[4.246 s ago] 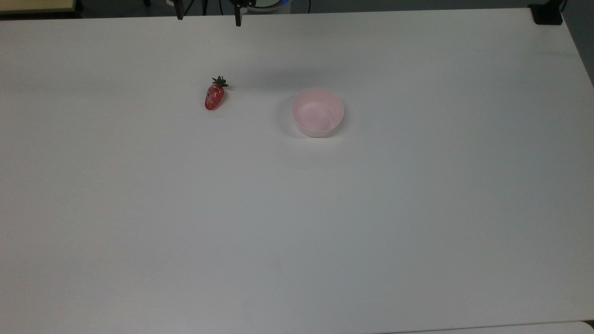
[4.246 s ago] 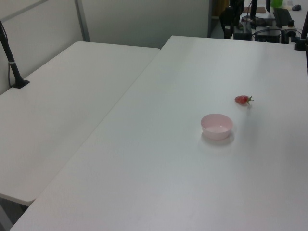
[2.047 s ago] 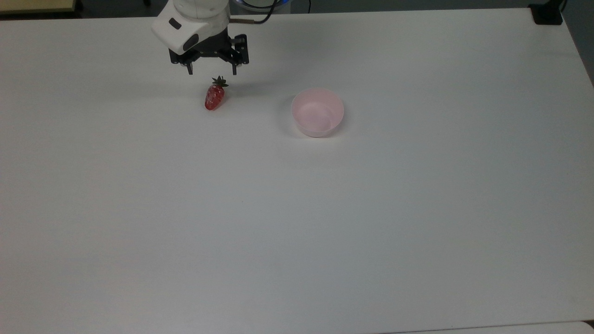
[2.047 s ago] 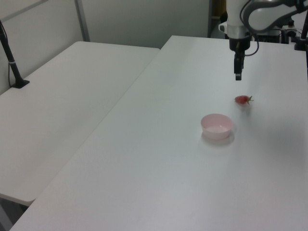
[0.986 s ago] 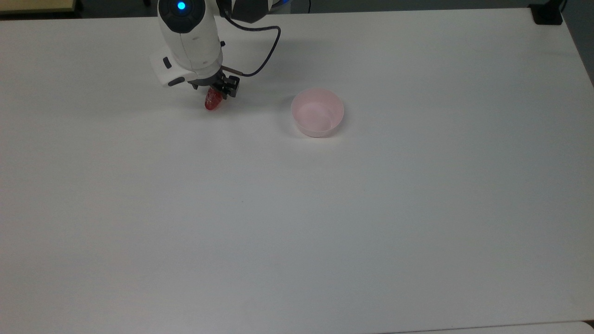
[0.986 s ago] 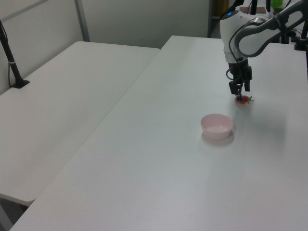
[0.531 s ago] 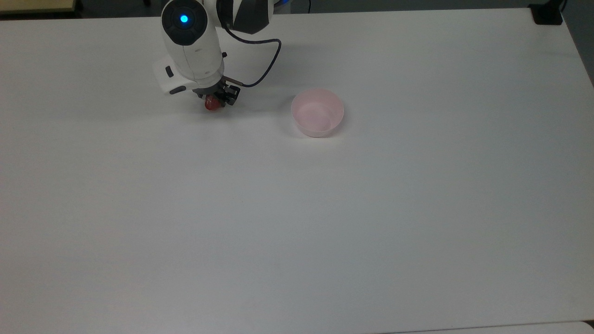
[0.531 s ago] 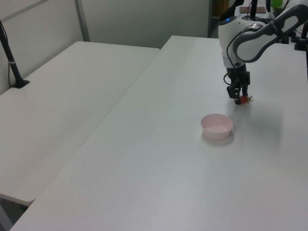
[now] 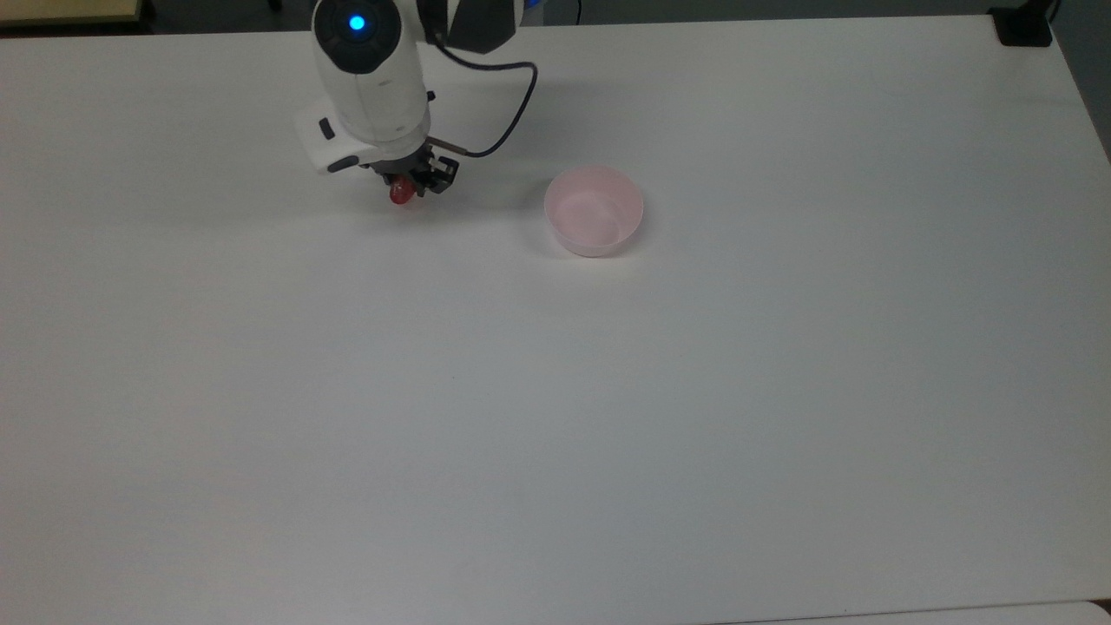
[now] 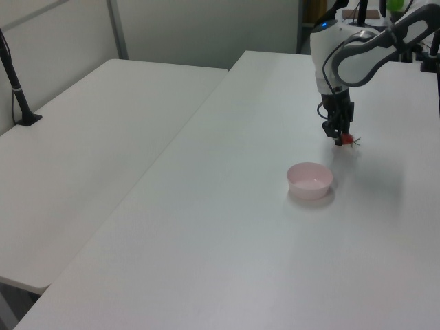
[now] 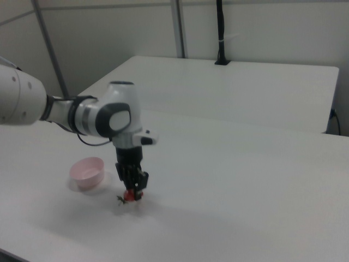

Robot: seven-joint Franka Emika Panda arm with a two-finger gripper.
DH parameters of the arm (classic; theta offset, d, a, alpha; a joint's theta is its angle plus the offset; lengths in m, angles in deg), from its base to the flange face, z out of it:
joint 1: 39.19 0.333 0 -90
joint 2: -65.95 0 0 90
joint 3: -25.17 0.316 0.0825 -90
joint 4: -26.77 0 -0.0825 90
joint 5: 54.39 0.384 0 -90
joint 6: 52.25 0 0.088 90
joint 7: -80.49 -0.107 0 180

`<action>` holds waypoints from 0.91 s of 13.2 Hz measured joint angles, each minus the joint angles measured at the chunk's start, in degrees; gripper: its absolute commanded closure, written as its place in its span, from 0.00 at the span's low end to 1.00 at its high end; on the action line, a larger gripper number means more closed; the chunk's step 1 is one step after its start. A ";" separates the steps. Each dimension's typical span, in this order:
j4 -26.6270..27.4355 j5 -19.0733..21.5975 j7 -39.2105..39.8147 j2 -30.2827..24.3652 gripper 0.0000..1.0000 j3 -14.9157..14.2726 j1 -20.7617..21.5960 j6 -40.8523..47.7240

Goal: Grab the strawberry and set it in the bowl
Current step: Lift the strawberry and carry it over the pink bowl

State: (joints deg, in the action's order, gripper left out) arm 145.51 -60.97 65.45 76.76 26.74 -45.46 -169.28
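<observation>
You're seeing the gripper (image 9: 402,187) pinching tight on the strawberry (image 9: 399,194) w/ the bowl (image 9: 594,211) sitting apart, on the table (image 9: 555,391).

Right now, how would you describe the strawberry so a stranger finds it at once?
On the white table, find the robot arm; the gripper at its end is closed on the strawberry. It is left of the pink bowl in the top view, apart from it: small and glossy red, where the bowl is pale and round.
</observation>
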 measured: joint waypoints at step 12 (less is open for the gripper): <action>-9.53 1.26 -7.22 -0.83 0.73 12.00 6.97 7.54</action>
State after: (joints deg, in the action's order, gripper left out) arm 135.98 -59.71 58.23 75.93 38.73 -38.49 -161.74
